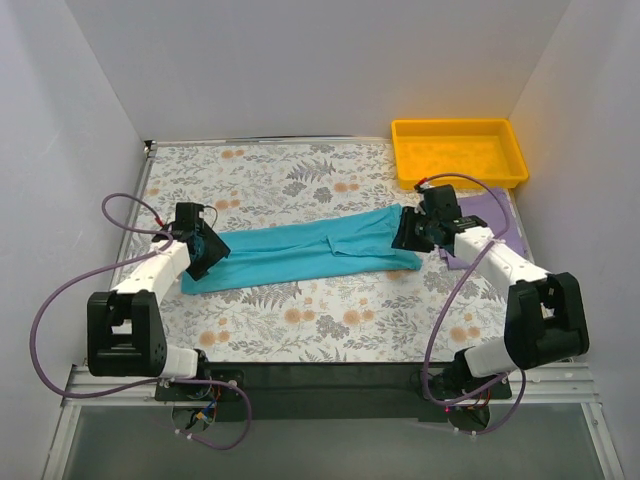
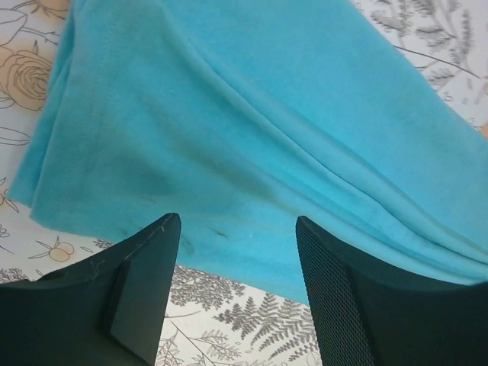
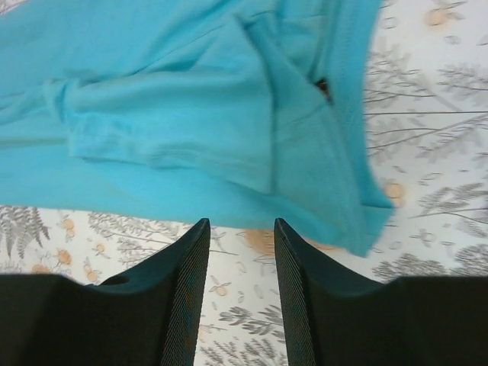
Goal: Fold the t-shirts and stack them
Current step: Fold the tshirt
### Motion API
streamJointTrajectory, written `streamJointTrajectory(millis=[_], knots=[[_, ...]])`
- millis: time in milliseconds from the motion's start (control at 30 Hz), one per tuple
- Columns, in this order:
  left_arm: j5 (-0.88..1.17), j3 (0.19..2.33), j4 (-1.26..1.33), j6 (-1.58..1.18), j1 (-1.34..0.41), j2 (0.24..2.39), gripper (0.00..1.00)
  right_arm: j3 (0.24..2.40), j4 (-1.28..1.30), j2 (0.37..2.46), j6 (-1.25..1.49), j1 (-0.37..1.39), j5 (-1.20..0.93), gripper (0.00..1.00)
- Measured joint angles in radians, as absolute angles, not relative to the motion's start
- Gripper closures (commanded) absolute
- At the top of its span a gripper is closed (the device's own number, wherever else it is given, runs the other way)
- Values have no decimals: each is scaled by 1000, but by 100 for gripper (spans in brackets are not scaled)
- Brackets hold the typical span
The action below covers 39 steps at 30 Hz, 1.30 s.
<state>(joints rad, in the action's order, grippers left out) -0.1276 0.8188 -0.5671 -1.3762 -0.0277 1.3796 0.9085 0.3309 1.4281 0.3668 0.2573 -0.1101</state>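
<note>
The teal t-shirt (image 1: 310, 252) lies stretched in a long folded band across the middle of the floral table. My left gripper (image 1: 200, 250) is at its left end, open, the jaws straddling the cloth's near edge (image 2: 229, 152) with nothing held. My right gripper (image 1: 412, 236) is at the shirt's right end, open and empty, fingertips just short of the hem (image 3: 229, 152). The lavender t-shirt (image 1: 484, 214) lies at the right, partly hidden under my right arm.
A yellow plastic tray (image 1: 459, 151) stands at the back right corner. White walls close in the table on three sides. Purple cables loop beside both arms. The floral tablecloth (image 1: 300, 320) shows in front of the shirt.
</note>
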Motion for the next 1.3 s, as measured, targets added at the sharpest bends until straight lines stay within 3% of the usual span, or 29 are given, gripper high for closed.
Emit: streamJointTrajectory(millis=[200,533,933,1167,1200,1300], knots=[[-107,759,-546,-1386,77,1448,44,920,311,1530,435,387,-110,60],[-54,737,-526,-1437,138,1433,46,991,279,1705,450,399,-45,56],[193,563,-519,-1618,152,1252,46,1566,259,2141,176,356,57,55],[275,484,-751,-1748,57,1052,38,1663,263,2164,111,350,25,54],[270,494,-786,-1755,44,1017,32,1659,264,2155,110,358,16,54],[196,606,-892,-1748,36,963,28,1614,263,2085,120,408,-36,53]])
